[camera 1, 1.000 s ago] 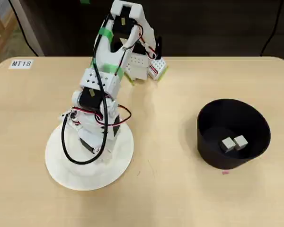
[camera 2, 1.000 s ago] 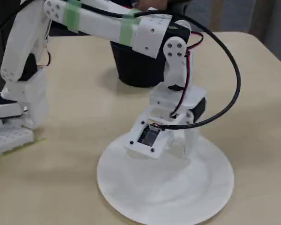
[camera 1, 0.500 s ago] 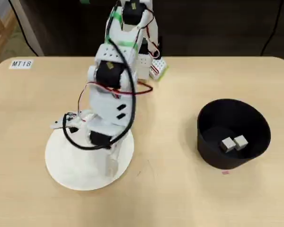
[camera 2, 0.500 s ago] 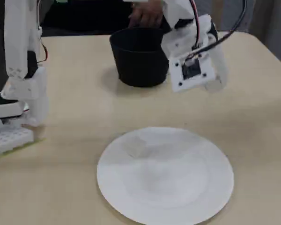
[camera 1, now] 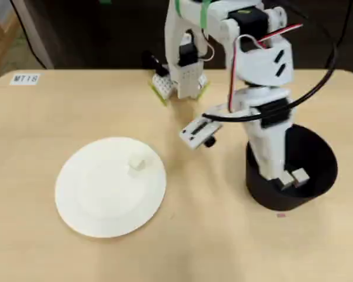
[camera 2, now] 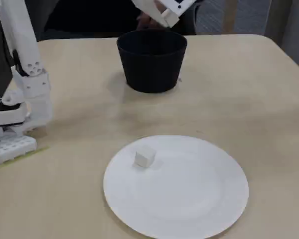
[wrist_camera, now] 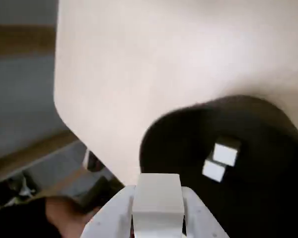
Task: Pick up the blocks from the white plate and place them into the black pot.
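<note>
In the wrist view my gripper point(wrist_camera: 157, 210) is shut on a pale block point(wrist_camera: 157, 194), hanging over the near rim of the black pot point(wrist_camera: 171, 141). Two blocks point(wrist_camera: 225, 153) point(wrist_camera: 213, 170) lie side by side on the pot's floor. From overhead, the arm reaches down over the pot point(camera 1: 320, 154) with the gripper point(camera 1: 277, 174) just inside its left rim; the held block is hidden there. One more block point(camera 1: 136, 164) rests on the white plate point(camera 1: 97, 202), toward its upper right. The fixed view has that block point(camera 2: 145, 156) on the plate point(camera 2: 189, 196), in front of the pot point(camera 2: 152, 64).
The arm's white base point(camera 1: 179, 82) stands at the back edge of the tan table, with a cable looping beside the pot. A label reading MT18 point(camera 1: 25, 79) is stuck at the back left corner. In the fixed view the base point(camera 2: 15, 124) sits at the left.
The arm rose from the plate and swung right to the pot with a block in its gripper. The plate is uncovered, showing one block left on it.
</note>
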Tool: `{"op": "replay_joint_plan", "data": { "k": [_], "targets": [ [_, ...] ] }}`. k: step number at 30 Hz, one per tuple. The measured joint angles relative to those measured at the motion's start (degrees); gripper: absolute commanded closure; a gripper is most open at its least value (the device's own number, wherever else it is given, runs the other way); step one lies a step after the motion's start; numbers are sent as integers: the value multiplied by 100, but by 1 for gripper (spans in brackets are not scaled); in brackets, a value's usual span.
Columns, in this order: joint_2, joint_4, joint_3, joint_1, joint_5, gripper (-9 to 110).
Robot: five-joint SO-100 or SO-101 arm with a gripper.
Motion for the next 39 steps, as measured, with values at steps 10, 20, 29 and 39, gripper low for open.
{"op": "replay_joint_plan", "data": {
  "k": [10, 20, 29, 39],
  "targets": [
    [-123, -211, 624, -281, -35, 81],
    [-123, -211, 659, -281, -378, 80],
    [26, -176, 659, 659, -149, 104],
    [694, 1151, 659, 2663, -149, 104]
  ]
}}
